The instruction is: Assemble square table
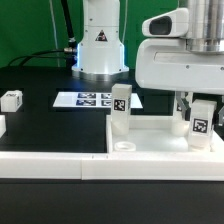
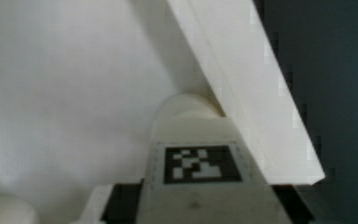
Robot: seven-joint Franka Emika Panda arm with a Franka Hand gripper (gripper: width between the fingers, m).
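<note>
The white square slab (image 1: 152,131) lies flat on the black table at the exterior view's right. One white tagged leg (image 1: 120,110) stands upright on its far left corner. My gripper (image 1: 200,108) is over the slab's right corner, shut on a second tagged leg (image 1: 201,123) and holding it upright against the slab. In the wrist view this leg (image 2: 201,150) sits between my dark pads (image 2: 126,200), its far end at the slab's (image 2: 69,90) raised edge. Two more legs lie on the table at the exterior view's left, one (image 1: 12,99) whole and one (image 1: 2,125) cut by the frame.
The marker board (image 1: 92,100) lies behind the slab, before the robot base (image 1: 100,45). A long low white border wall (image 1: 50,166) runs along the front. A round socket (image 2: 5,212) shows on the slab in the wrist view.
</note>
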